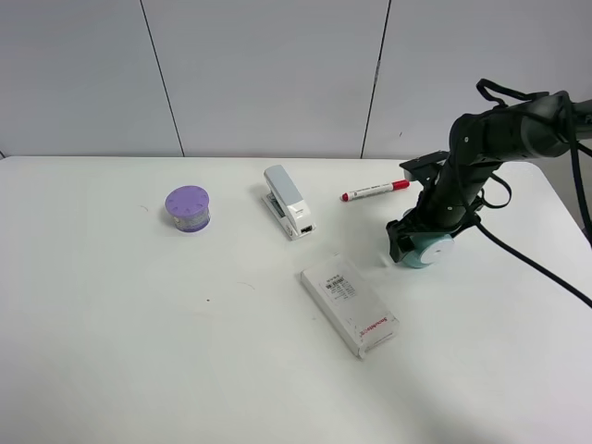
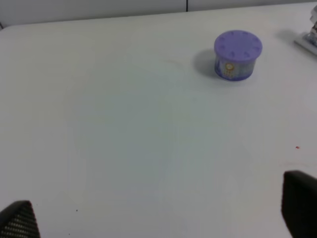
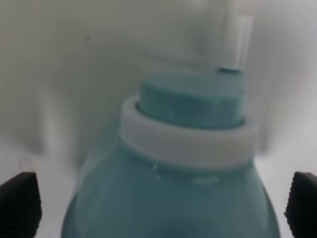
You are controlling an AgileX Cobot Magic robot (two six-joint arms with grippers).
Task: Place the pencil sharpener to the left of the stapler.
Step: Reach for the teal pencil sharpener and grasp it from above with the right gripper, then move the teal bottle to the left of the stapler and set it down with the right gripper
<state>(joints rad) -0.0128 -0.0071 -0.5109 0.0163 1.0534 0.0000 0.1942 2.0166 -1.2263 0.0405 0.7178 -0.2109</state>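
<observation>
The teal pencil sharpener (image 1: 429,251) lies on the white table at the right, its white round face toward the front. My right gripper (image 1: 418,239) is lowered over it, open, with a finger on either side. The right wrist view shows the sharpener (image 3: 188,148) close up between the black fingertips (image 3: 20,203), with a gap on each side. The pale grey stapler (image 1: 288,202) lies at the table's back centre, well to the left of the sharpener. My left gripper (image 2: 158,213) is open over bare table with nothing in it, and it is out of the exterior view.
A purple-lidded round jar (image 1: 188,208) (image 2: 237,54) stands at the left of the stapler. A red marker (image 1: 375,191) lies behind the sharpener. A flat white box (image 1: 349,305) lies in front of the stapler. The right arm's cable trails off to the right.
</observation>
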